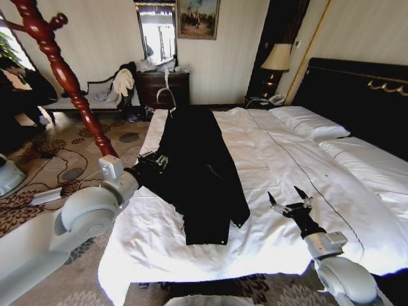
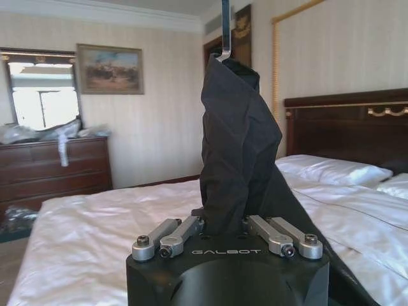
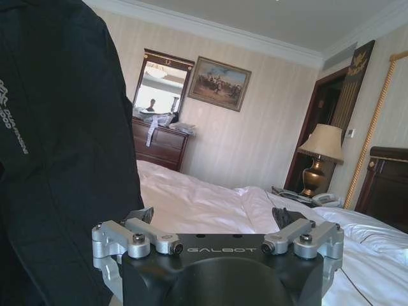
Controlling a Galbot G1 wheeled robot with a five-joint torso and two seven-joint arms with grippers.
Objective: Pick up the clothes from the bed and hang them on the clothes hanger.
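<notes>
The left gripper [image 1: 153, 160], mid-frame, grips the clothes [image 1: 201, 169], already on the clothes hanger [image 1: 167, 94]; right gripper [image 1: 290, 201] spread empty (lower right). Next, I judge: hanging it up.

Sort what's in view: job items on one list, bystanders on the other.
Job: clothes, black, gripped by the left gripper; clothes hanger, its hook showing above them; wooden coat stand; bed; right gripper, open over the sheet.
Bystanders: lamp; dresser; painting.
</notes>
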